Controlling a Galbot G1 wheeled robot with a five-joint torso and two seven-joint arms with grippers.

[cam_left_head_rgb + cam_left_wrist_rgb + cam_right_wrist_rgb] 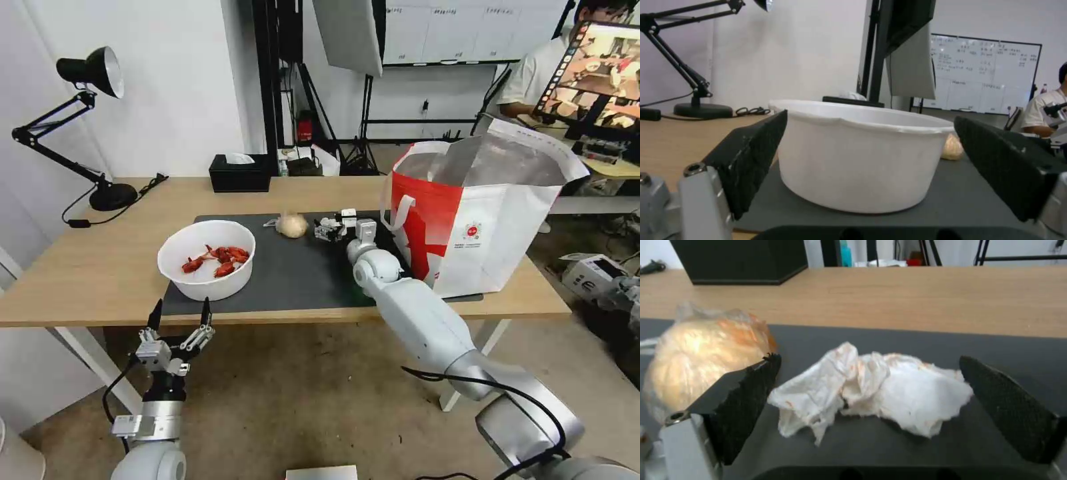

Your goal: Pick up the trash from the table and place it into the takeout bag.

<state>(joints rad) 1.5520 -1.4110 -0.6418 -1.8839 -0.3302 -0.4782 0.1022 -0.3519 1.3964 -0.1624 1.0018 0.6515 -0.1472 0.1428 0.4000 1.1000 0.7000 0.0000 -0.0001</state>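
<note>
On the mat, your right end effector (867,413) is straddling the napkin (876,390) with jaws spread, so closing now risks nudging the wrapped ball (702,353) away, while the left end effector (180,313) is waiting released just off the worktop's near edge.

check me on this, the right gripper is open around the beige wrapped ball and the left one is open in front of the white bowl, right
Not quite. The right gripper is open around the crumpled napkin; the beige wrapped ball lies beside it, as the right wrist view shows. The left gripper is indeed open before the white bowl.

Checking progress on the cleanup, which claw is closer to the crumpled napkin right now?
Right. The right claw is open around the crumpled napkin on the mat; the left claw is off the table's near edge, by the bowl.
</note>
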